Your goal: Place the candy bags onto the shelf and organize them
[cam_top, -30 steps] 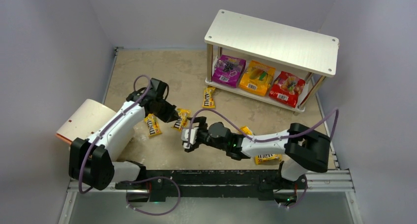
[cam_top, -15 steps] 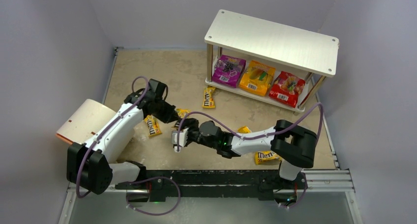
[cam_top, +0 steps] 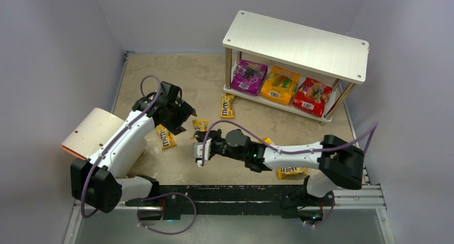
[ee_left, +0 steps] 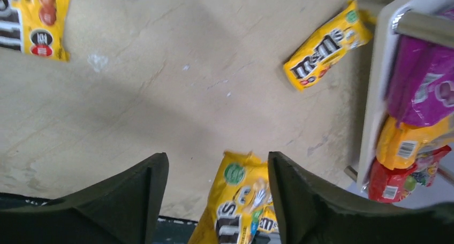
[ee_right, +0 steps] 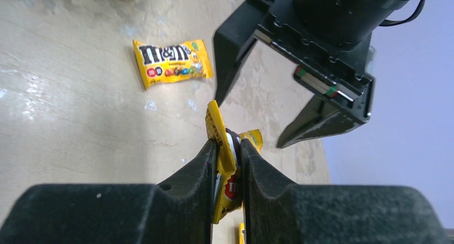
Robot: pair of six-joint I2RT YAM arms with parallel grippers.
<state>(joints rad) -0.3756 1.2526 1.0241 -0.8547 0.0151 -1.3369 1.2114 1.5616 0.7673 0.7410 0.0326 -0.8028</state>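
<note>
left edge of the counter (cam_top: pixel 176 75): white-and-tan cylinder (cam_top: pixel 92 131), with the left arm reaching past it. left pincer (ee_left: pixel 217 166) hangs above the counter, left of middle, jaws spread wide and holding nothing. flat packet (cam_top: pixel 166 136), yellow m&m's, lies on the counter just to the near side of that pincer.

right of it: gripped packet (ee_right: pixel 214 121), also yellow m&m's, stands on edge, lifted off the counter. right pincer (ee_right: pixel 228 147) is clamped tight on its lower part. it faces the left pincer and sits close to it, not touching.

post packet (cam_top: pixel 227 106) lies flat beside the shelf's near left post. half-hidden packet (cam_top: pixel 267 142) shows from under the right arm. near-edge packet (cam_top: pixel 290 172) lies under the same arm by the near edge, right of middle.

far right corner: shelf (cam_top: pixel 297 46), upright. on its lower board, left to right: purple pouch (cam_top: pixel 248 76), orange pouch (cam_top: pixel 279 84), red pouch (cam_top: pixel 312 97), side by side in one row.
</note>
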